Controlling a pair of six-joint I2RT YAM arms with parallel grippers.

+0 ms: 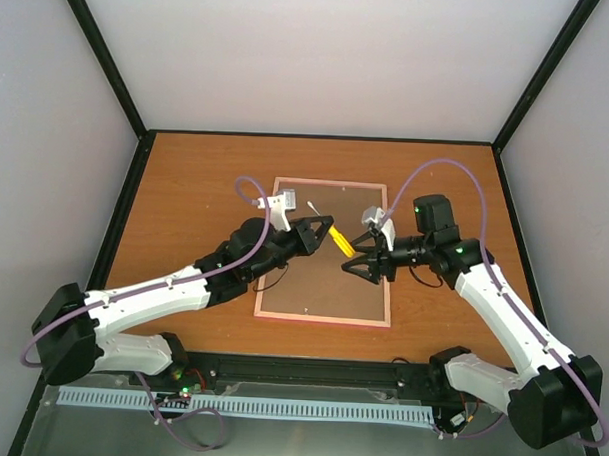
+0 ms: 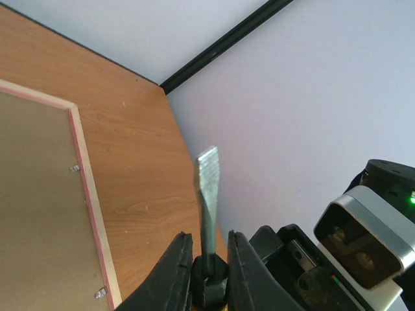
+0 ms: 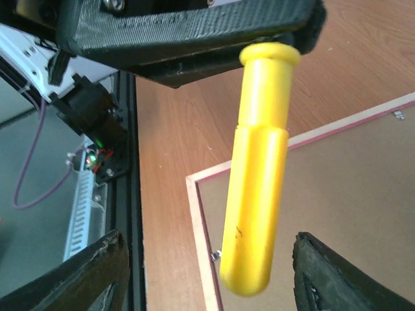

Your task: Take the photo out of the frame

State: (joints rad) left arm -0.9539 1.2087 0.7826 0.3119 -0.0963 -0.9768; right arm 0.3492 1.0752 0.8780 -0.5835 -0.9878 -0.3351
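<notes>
Above the near half of the counter point(image 1: 186, 184), the left tool point(image 2: 209, 238) is clenching the yellow-handled screwdriver point(image 3: 256, 175) by the dark collar under its flat blade. The right tool point(image 3: 211, 259) is standing released, its jaws spread wide to either side of the handle without touching it. Beneath them the frame point(image 1: 321, 320) is lying face down in the middle of the counter, its pink border showing all round. It is holding the brown backing panel point(image 1: 317, 289), which is sitting flush inside it, with small metal clips point(image 2: 75, 168) along the edge appearing to pin it down. The photo is not showing anywhere, so it is presumably lying under that panel. Judging by this, the task is barely beginning: clips, panel and photo are all waiting to come out.
</notes>
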